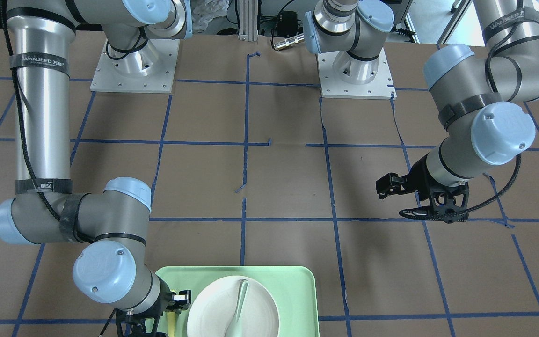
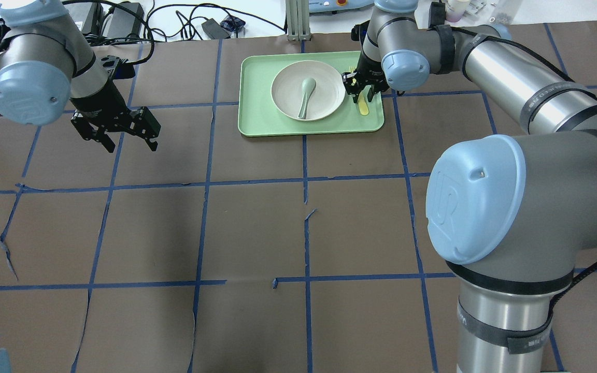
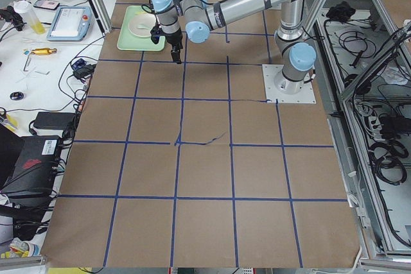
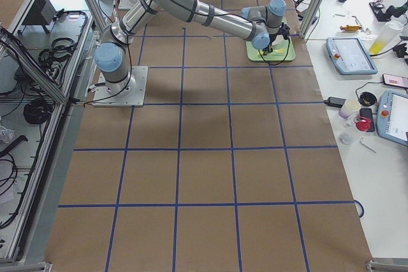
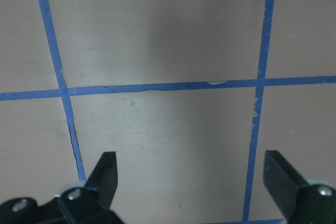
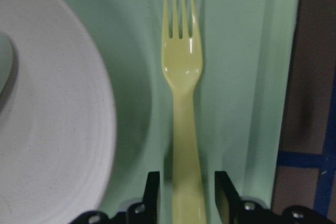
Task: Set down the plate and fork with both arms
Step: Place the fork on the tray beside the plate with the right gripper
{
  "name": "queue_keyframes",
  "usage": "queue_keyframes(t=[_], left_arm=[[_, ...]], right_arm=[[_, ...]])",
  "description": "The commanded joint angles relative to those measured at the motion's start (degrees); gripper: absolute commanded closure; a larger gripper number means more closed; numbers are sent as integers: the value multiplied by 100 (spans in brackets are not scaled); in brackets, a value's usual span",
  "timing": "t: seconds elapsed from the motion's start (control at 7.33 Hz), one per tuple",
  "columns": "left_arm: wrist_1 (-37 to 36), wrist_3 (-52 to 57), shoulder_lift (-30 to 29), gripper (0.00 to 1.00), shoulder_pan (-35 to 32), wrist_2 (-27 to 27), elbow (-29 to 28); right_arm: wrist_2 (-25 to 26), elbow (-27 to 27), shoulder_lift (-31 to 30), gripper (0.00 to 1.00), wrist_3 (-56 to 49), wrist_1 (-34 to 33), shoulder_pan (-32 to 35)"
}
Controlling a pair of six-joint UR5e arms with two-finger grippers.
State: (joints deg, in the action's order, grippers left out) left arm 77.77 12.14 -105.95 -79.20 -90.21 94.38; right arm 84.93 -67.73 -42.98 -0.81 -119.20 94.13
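The off-white plate (image 2: 327, 83) lies on the light-green tray (image 2: 257, 122), with a pale spoon (image 2: 304, 96) in it. The yellow fork (image 2: 363, 107) lies flat on the tray just right of the plate. My right gripper (image 2: 363, 96) is low over the fork's handle. In the right wrist view the fork (image 6: 182, 77) runs between the two fingers (image 6: 153, 192), with a narrow gap on each side, beside the plate (image 6: 52, 129). My left gripper (image 2: 122, 132) is open and empty above bare table far left of the tray; its wrist view shows the spread fingertips (image 5: 107, 169).
The tray (image 1: 297, 290) sits at the table's far edge from the robot. Brown paper with a blue tape grid covers the table (image 2: 257, 233). Both arm bases (image 1: 356, 70) stand at the robot's side. Cables and devices lie beyond the far edge.
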Motion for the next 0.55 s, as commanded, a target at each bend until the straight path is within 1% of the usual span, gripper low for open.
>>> queue_keyframes(t=[0.0, 0.14, 0.27, 0.41], left_arm=[[62, 8, 82, 0, 1, -66, -68], [106, 7, 275, 0, -17, -67, -77], [98, -45, 459, 0, -8, -93, -103], [142, -54, 618, 0, -8, -502, -95]], right_arm=[[85, -47, -313, 0, -24, 464, 0], [216, -65, -768, 0, -33, 1312, 0], [400, -126, -1251, 0, -50, 2025, -9], [523, -318, -1796, 0, -85, 2519, -9]])
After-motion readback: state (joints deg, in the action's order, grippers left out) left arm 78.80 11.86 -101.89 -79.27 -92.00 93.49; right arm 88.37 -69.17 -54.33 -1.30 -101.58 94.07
